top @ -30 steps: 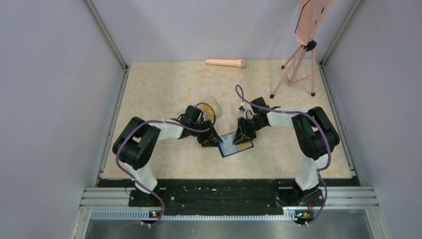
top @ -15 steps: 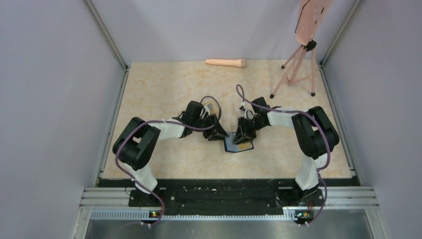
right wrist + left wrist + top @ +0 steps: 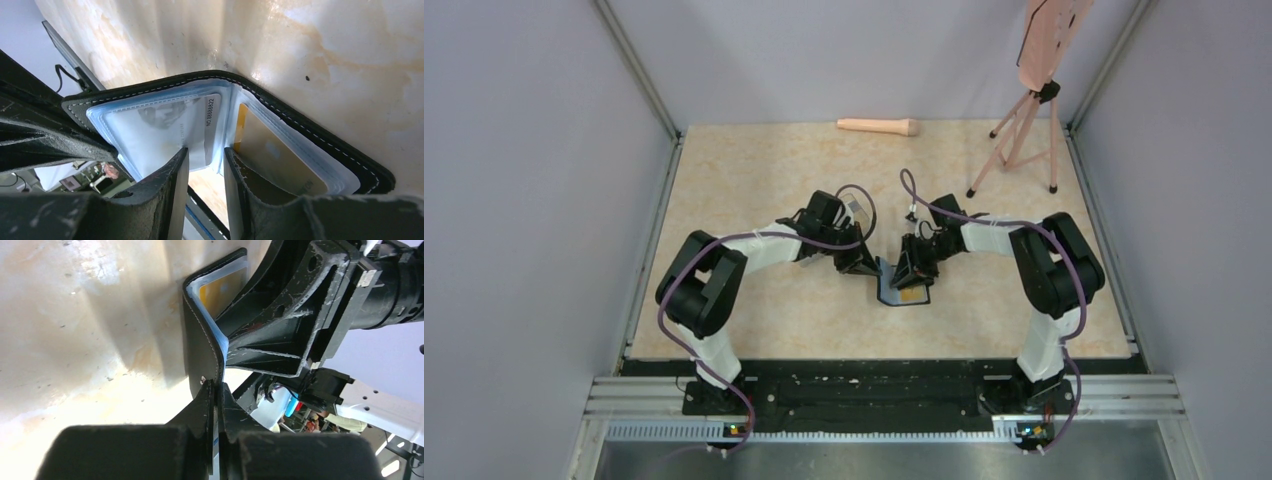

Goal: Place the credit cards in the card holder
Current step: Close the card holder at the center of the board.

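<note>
Fingers of left arm pinch card holder.

The left arm and right arm both bend inward, elbows out, bringing their wrists close together. The left hand is pinched tight on the card holder edge. The right hand points down, its fingers narrowly apart.

Top view evenly lit, sharp; wrist views show glare on table, blurred foreground.
</note>
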{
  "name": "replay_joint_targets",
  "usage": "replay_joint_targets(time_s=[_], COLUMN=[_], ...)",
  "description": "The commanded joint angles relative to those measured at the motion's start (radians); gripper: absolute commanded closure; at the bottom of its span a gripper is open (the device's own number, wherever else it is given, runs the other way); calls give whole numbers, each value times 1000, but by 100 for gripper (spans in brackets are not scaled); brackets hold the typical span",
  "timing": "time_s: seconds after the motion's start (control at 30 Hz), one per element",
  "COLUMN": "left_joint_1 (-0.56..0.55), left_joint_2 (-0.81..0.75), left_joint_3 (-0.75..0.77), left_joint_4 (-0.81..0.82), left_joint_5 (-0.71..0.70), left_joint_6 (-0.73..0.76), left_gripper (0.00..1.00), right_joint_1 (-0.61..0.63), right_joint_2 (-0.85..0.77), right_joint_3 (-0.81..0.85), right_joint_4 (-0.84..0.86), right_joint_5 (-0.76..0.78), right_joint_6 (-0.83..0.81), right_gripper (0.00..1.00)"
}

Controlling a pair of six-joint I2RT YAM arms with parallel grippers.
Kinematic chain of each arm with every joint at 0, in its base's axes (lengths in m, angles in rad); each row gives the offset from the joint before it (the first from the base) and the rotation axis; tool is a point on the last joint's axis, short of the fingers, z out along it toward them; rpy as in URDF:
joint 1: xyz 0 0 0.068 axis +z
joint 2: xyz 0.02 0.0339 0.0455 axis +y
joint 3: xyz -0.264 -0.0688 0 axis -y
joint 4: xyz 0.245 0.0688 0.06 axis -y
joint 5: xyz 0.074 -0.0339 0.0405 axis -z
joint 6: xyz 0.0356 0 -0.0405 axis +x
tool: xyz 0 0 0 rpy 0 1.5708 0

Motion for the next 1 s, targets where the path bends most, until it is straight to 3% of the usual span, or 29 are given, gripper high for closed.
replay_joint_targets(time_s=[0.0,0.27,0.63,0.97], left_joint_1=[-5,2,17,7], left_joint_2=[-4,-14,23,103], left_joint_3=[69,152,283,450], left_joint_4=[-133,-310,-527,-716], left_joint_5=[-60,-147,-230,-292], left_joint_6=[93,192,310,351], left_gripper=[100,100,100,100], right_joint_1=[-1,-1,-1,-2], right_joint_2=[9,9,-74,-34], right_joint_3=[43,97,171,177], right_joint_4=[44,2,-155,-213], right_joint_5=[2,26,213,266], right_joint_6=[10,1,-103,-152], right_gripper=[67,61,47,47])
